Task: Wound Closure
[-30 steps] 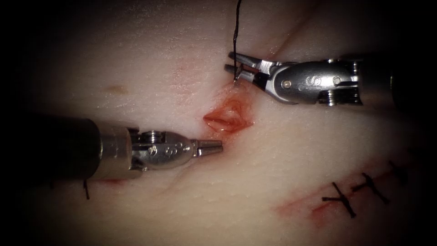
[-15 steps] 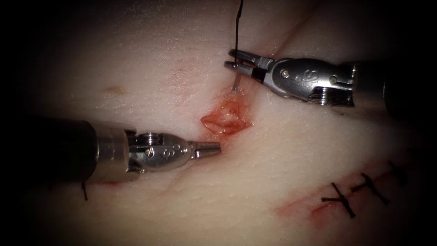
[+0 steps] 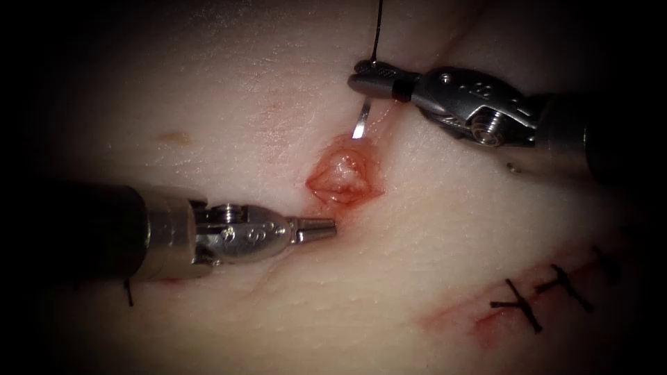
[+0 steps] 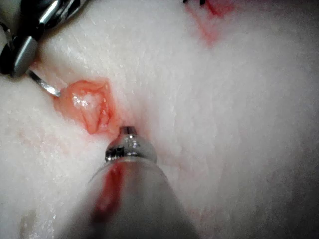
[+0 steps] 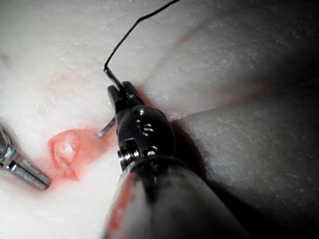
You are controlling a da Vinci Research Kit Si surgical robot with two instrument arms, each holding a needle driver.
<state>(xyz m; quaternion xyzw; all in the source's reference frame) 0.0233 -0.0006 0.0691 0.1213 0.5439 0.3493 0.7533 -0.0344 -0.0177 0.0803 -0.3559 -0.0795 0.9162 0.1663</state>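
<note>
the pale pork tissue (image 3: 229, 83) spans the endoscope frame, with the open reddish cut (image 3: 344, 180) at its centre. the right arm's steel needle driver (image 3: 368, 76) enters from the upper right, above the cut, jaws closed on the curved steel needle (image 3: 360, 122) near its thread end; the needle enters the skin just above the cut's upper edge. the thin black thread (image 3: 376, 31) rises from the jaws to the top edge. the left arm's steel needle driver (image 3: 319, 228) enters from the lower left, its closed tip just beside the cut's lower left edge. dark stitched sutures (image 3: 542, 298) lie at the lower right.
</note>
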